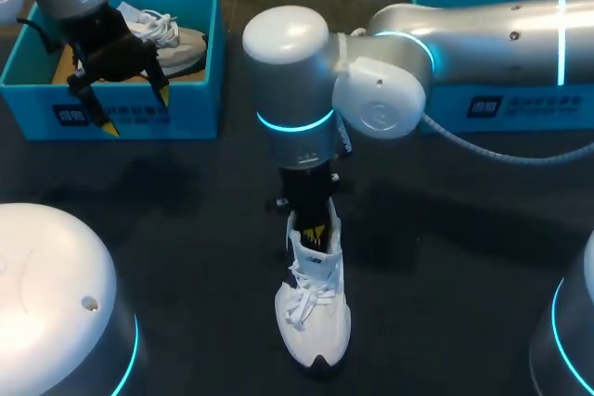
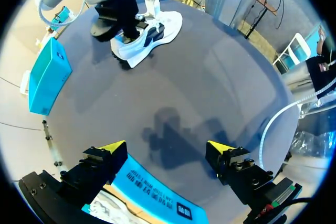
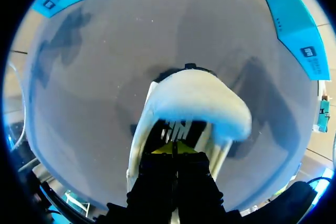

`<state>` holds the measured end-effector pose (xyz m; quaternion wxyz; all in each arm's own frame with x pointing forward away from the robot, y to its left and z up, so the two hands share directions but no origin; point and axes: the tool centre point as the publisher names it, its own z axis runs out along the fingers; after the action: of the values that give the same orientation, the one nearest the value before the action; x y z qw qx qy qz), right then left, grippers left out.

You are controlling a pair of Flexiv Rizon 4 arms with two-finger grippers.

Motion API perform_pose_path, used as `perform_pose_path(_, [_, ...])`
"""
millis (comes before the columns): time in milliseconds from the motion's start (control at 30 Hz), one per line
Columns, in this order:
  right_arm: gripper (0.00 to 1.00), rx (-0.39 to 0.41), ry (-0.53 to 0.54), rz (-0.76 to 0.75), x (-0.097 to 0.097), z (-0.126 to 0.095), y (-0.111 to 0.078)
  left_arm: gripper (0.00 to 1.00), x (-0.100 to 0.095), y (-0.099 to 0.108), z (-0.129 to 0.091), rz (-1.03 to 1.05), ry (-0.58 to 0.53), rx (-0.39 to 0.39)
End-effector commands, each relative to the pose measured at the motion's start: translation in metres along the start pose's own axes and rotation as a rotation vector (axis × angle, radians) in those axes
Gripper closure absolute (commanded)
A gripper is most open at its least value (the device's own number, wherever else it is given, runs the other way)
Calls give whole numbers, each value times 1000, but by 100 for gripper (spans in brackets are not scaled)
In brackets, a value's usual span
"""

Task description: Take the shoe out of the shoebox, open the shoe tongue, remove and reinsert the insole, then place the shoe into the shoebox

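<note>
Inside the white shoe (image 1: pixel 314 322), the right tool (image 3: pixel 174 148), tips together.

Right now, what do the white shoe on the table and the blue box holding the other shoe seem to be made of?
The white shoe looks like soft textile or synthetic fabric with a matt finish, woven white laces and a darker, probably rubber, sole edge at the toe. The blue box is likely cardboard: smooth printed walls outside, and a plain brown floor inside suggests raw board.

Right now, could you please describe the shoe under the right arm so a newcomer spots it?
Start from the dark table; near its middle stands a white lace-up sneaker. Unlike the other sneaker in the open blue shoebox, the right gripper is inside it.
</note>
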<state>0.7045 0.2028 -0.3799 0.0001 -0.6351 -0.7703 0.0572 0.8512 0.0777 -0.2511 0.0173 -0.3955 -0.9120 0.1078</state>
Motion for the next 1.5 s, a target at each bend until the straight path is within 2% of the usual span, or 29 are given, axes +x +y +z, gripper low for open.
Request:
perform_pose_path(33, [100,12,-3,-5,2,-2,3,0,0,0,0,1,2,-2])
perform_pose_path(267, [100,39,65,-1,2,15,5,0,0,0,0,1,2,-2])
perform_pose_path(500, [100,57,89,13,2,24,5,0,0,0,0,1,2,-2])
perform_pose_path(800, [100,56,33,30,9,-11,-9,0,0,0,0,1,2,-2])
perform_pose_path(1100, [99,88,39,21,-1,-16,-25,0,0,0,0,1,2,-2])
perform_pose_path(1133, [95,94,40,5,-2,-15,-26,0,0,0,0,1,2,-2])
perform_pose_path(1200, [78,112,26,10,-1,-14,-29,0,0,0,0,1,2,-2])
perform_pose_path(1267, [66,117,28,9,0,-13,-31,0,0,0,0,1,2,-2])
perform_pose_path(1433, [53,127,32,21,1,-11,-34,0,0,0,0,1,2,-2])
perform_pose_path(1500, [29,130,31,19,4,-13,-34,0,0,0,0,1,2,-2])
